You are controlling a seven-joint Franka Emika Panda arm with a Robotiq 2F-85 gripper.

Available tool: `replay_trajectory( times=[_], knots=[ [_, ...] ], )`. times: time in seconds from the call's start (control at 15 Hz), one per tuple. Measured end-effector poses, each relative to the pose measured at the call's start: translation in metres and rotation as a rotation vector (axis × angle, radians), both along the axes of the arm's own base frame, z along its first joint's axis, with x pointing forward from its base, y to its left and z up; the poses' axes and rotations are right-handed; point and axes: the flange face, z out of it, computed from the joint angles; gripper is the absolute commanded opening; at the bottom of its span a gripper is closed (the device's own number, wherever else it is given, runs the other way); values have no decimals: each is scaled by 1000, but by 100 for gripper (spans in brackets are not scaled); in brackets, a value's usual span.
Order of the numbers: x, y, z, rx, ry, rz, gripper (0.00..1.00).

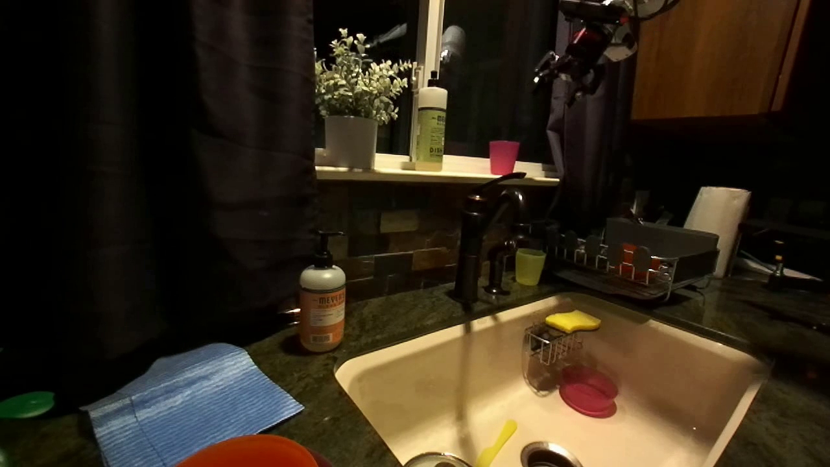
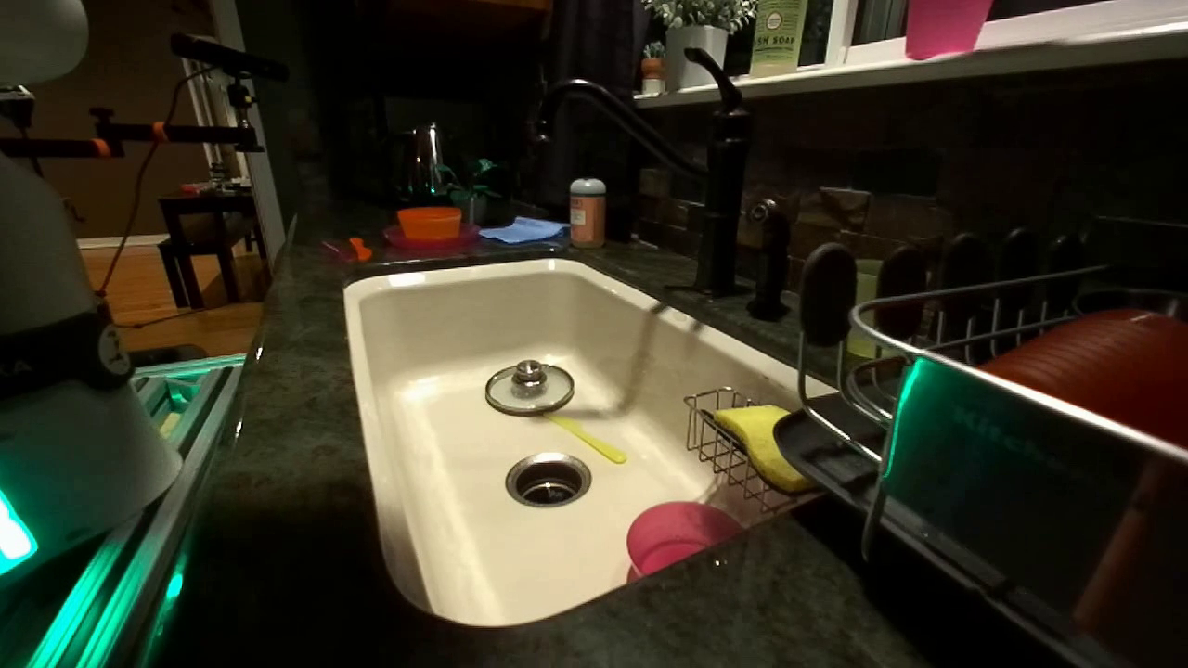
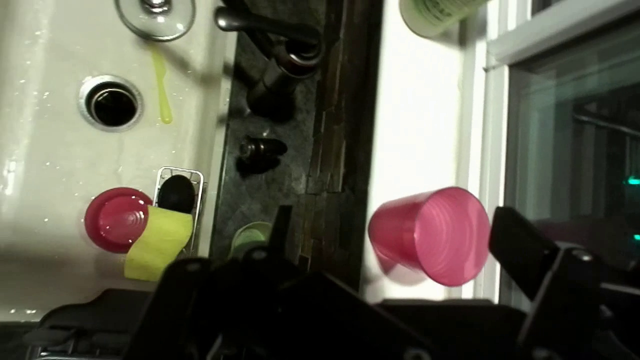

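A pink cup (image 1: 504,157) stands upright on the white window sill (image 3: 415,125). Higher than the cup and well apart from it hang the robot's jaws, spread wide, with nothing in them. Farther along the sill I see a green soap bottle (image 1: 430,126), and past that a leafy plant (image 1: 360,84) in a gray pot (image 1: 351,141). Below, a black tap (image 1: 471,246) and a light green cup (image 1: 530,267) stand on the dark counter (image 1: 337,415). In the big sink (image 2: 445,520), a yellow sponge (image 1: 573,321) rests on a wire basket (image 1: 557,347), near a round pink dish (image 1: 589,391). A thin yellow stick (image 2: 587,438) lies with one end by a glass lid (image 2: 529,390), near the drain (image 2: 548,480).
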Motion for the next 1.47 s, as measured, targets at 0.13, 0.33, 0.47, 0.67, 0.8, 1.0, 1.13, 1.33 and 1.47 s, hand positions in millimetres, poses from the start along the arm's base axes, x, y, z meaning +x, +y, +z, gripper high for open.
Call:
replay_trajectory(
  times=[0.13, 0.33, 0.47, 0.67, 0.8, 1.0, 1.13, 1.33, 1.47],
  knots=[
    [-23, 7, 3, -19, 14, 110, 100],
    [-55, 13, -2, -78, 36, 265, 100],
    [-73, 14, -12, -139, 47, 363, 100],
    [-96, 16, -32, -227, 59, 510, 100],
    [-105, 15, -48, -300, 32, 589, 100],
    [-111, 10, -79, -425, -59, 660, 100],
    [-113, 4, -97, -505, -142, 676, 100],
    [-112, -7, -112, -621, -281, 641, 100],
    [-110, -11, -125, -679, -363, 590, 100]
  ],
)
